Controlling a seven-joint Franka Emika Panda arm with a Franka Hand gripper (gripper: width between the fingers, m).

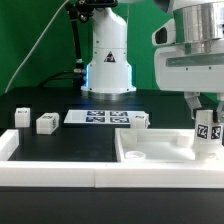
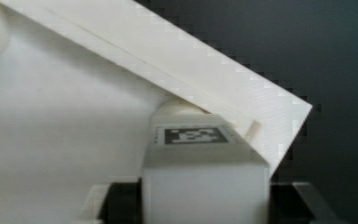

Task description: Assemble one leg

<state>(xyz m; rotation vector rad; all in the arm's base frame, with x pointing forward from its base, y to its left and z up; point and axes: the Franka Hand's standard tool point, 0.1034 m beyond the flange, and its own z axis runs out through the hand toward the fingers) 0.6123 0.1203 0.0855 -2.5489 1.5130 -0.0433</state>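
Note:
My gripper [image 1: 206, 122] is shut on a leg [image 1: 207, 136], a white block with black-and-white tags, and holds it upright at the exterior view's right. The leg's lower end is down at the right corner of the large flat white tray-like piece [image 1: 140, 152]. In the wrist view the leg [image 2: 208, 165] fills the space between my dark fingers [image 2: 126, 200], its tag facing the camera. The tray piece's rim [image 2: 176, 70] runs diagonally just beyond it. I cannot tell whether the leg touches the tray.
Three more white legs lie on the black table: two at the left [image 1: 22, 117] [image 1: 46, 123] and one behind the tray [image 1: 140, 120]. The marker board [image 1: 95, 117] lies mid-table. The arm's base [image 1: 108, 60] stands behind. A white rail [image 1: 50, 172] runs along the front edge.

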